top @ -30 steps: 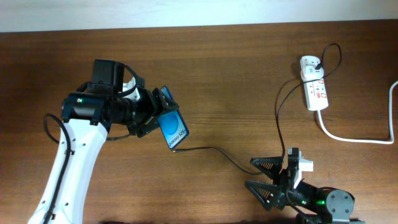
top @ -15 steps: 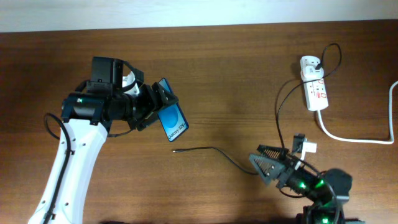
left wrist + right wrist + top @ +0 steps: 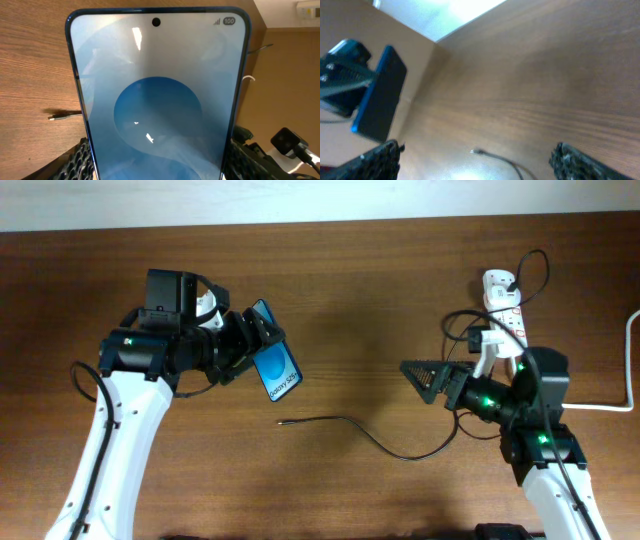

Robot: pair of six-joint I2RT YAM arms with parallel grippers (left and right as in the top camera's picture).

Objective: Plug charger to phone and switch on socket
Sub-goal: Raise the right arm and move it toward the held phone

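Dark brown wooden table point(image 3: 360, 290) filled the overhead view, with a pale wall along its far edge. The left gripper point(image 3: 254, 352) held the phone point(image 3: 277, 370) raised above the wood, fingers clamped around its middle and the blue screen tilted up and back toward the left wrist. The right gripper point(image 3: 415, 375) hung over the table near the socket point(image 3: 508, 308), fingers spread wide with nothing between them. The charger point(image 3: 340, 420) lay loose on the table, its small plug tip point(image 3: 283, 420) near the phone but not touching it. Its thin black cable trailed right and up to a white adapter point(image 3: 498, 281) in the socket.

The phone looked rigid, slick and glass-faced, so probably fragile and best gripped across its long edges. The cable looked light and limp. Only the tip seemed stiff, so the likeliest hold was on the plug body just behind that tip. No container was in view.
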